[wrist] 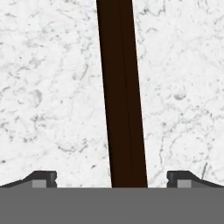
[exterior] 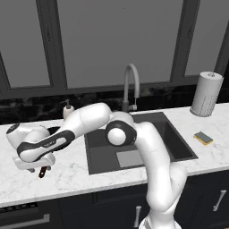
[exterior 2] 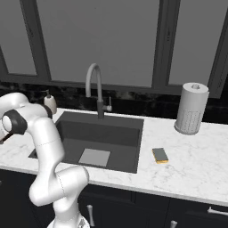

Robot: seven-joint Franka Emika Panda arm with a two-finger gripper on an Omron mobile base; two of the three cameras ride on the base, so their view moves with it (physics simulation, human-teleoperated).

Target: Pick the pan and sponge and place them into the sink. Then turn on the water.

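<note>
Just one sponge [exterior: 203, 137], one sink [exterior: 179, 147].

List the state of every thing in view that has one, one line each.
gripper: open, fingertips either side of the pan handle
pan handle: lying on the counter, not gripped
sponge: on the counter right of the sink
sink: nothing in it
faucet: off, no stream

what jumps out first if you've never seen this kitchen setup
The white arm bends far to the left of the dark sink, its gripper low over the marble counter. In the hand view the pan's brown handle runs between the open jaws. A yellow sponge lies right of the sink.
</note>
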